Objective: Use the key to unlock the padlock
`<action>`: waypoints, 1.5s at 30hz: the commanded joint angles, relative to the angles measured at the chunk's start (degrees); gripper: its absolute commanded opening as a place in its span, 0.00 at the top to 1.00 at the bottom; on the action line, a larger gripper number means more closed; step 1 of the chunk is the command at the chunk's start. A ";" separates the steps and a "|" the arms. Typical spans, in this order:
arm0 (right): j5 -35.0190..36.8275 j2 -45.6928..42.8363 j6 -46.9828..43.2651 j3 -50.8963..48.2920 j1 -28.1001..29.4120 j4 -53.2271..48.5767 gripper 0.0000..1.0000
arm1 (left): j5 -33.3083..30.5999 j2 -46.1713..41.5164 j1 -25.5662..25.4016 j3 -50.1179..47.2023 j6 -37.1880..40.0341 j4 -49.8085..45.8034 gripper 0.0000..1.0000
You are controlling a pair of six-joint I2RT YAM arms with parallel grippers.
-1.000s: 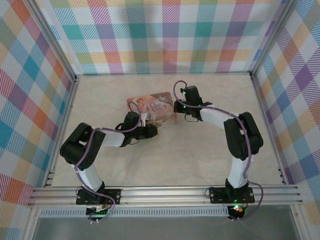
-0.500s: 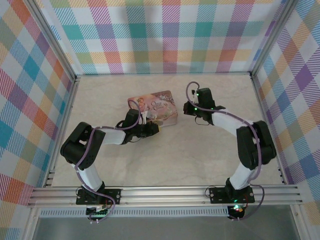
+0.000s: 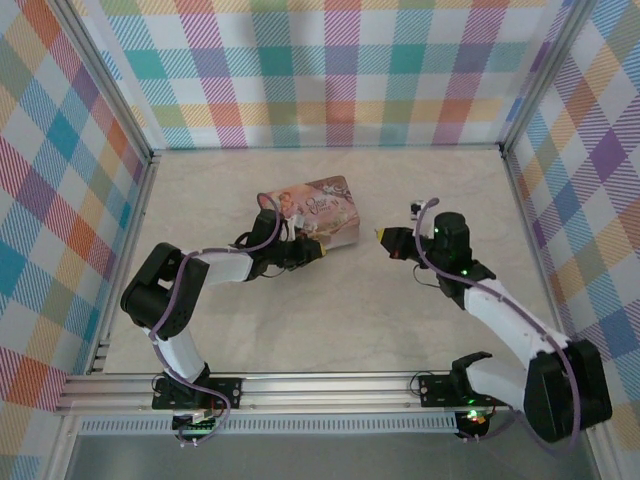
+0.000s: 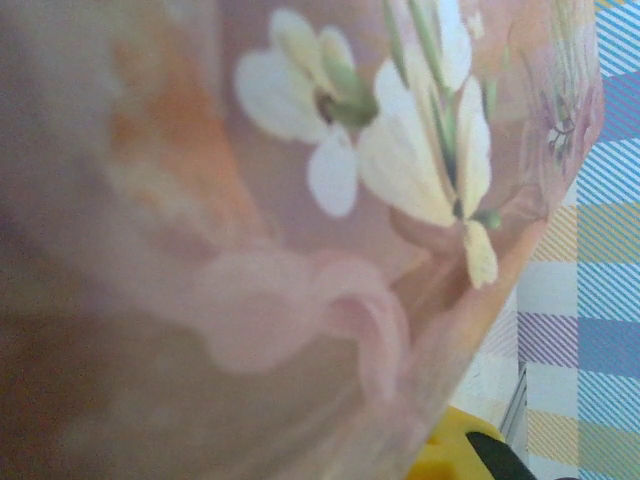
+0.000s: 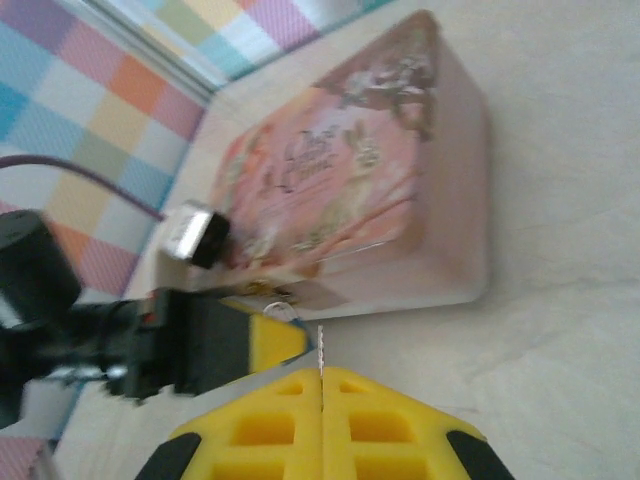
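The pink picture tin (image 3: 322, 205) lies mid-table, one corner turned toward the arms. My left gripper (image 3: 312, 250) is pressed against its near front edge. It looks shut there on the small padlock (image 5: 278, 311), of which a silver loop shows at its yellow fingertip (image 5: 272, 340). In the left wrist view the tin's flowered lid (image 4: 300, 250) is blurred and very close. My right gripper (image 3: 381, 236) hovers just right of the tin, shut on the key (image 5: 321, 345). The key is a thin grey sliver sticking out between the closed fingers and pointing at the padlock, a short gap away.
Bare marble table (image 3: 340, 320) stretches in front of the tin and to its right. Plaid walls with metal posts (image 3: 525, 180) close in three sides. An aluminium rail (image 3: 330, 385) runs along the near edge by the arm bases.
My right arm pulled away from the tin's right end and swung right and nearer, turning its gripper to face the tin. The tin shifted and rotated slightly with the left gripper.
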 commanded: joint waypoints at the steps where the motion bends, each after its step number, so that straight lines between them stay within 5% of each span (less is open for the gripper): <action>1: -6.45 -5.29 2.44 -2.52 -0.38 4.93 1.00 | 5.37 -2.07 -0.29 1.91 -2.74 -0.66 0.90; 9: -11.34 -12.23 9.78 -10.02 -0.34 12.77 1.00 | 6.77 -2.70 -0.28 3.20 -3.91 -1.59 0.90; 16: -11.32 -8.38 15.60 -14.84 0.42 22.82 1.00 | 7.03 -3.50 -0.25 4.96 -3.89 -4.59 0.90; 34: -1.18 20.96 25.88 -16.83 12.22 54.68 1.00 | 7.53 -2.41 -0.20 7.36 -6.06 -5.92 0.90; 38: -0.95 31.58 31.59 -17.20 12.27 69.47 1.00 | 7.71 -2.71 -0.29 7.44 -6.09 -5.78 0.90; 45: 0.38 37.85 31.90 -13.88 14.87 69.66 1.00 | 8.00 -3.11 -0.29 7.15 -6.50 -5.19 0.90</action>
